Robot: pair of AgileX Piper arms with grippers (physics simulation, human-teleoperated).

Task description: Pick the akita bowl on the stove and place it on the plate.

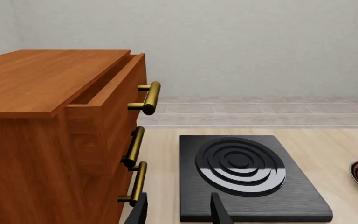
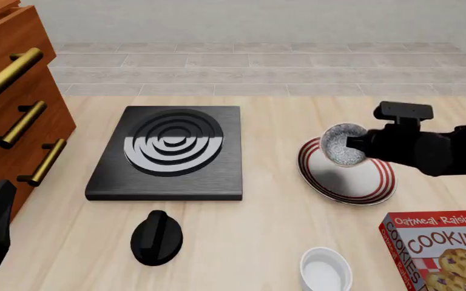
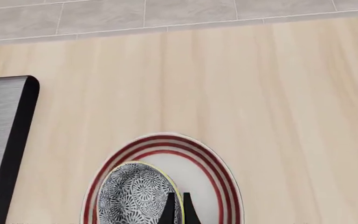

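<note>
While the right hand (image 2: 361, 144) reaches in from the right side of the pale wooden worktop (image 2: 266, 212), its dark fingers (image 3: 177, 212) are pinched together on the rim of the small round akita bowl (image 2: 343, 144), grey-white and speckled inside. This bowl sits over the round white plate with red concentric stripes (image 2: 354, 182), toward the plate's far left part; whether it rests on the plate or is held just above it cannot be told. In the right wrist view the bowl (image 3: 135, 196) lies within the red rings of the plate (image 3: 223, 182).

To the plate's left, well apart from it, the flat square black stove (image 2: 168, 154) with glossy concentric rings carries nothing. A black round knob (image 2: 156, 237) lies just in front of the stove. A plain white cup (image 2: 326, 270) and a red cookie box (image 2: 437, 251) stand at the near right.

At the left stands a brown wooden cabinet with brass handles (image 2: 14, 109); its top drawer (image 1: 113, 88) is slightly open. The left hand (image 1: 177, 210) hovers near the stove's front left, fingers apart and holding nothing.
</note>
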